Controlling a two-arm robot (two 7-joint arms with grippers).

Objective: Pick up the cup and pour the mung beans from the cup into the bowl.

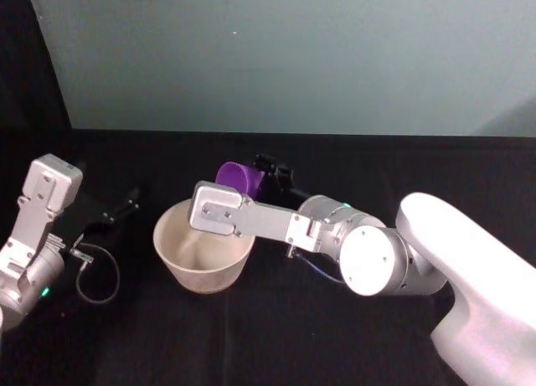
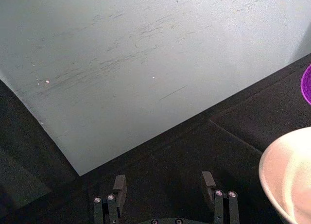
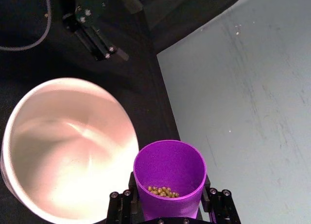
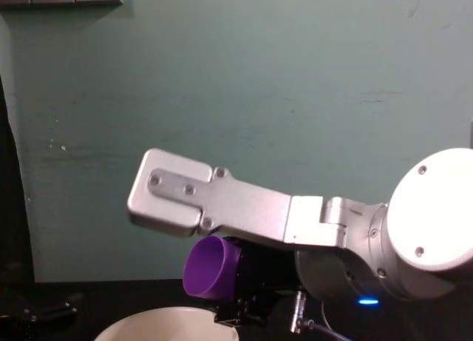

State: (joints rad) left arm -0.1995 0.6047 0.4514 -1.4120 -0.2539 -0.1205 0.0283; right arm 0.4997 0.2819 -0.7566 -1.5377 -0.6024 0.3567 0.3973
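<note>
My right gripper is shut on the purple cup, which it holds tilted on its side just above the far rim of the pale bowl. The cup's mouth points toward my left. In the right wrist view, mung beans lie low inside the cup, beside the bowl, whose inside looks bare. From the chest, the cup hangs over the bowl's rim. My left gripper stands open and holds nothing, parked left of the bowl.
The table top is black cloth. A teal wall rises close behind the bowl. A looped cable hangs by my left arm. My right forearm crosses over the bowl's right side.
</note>
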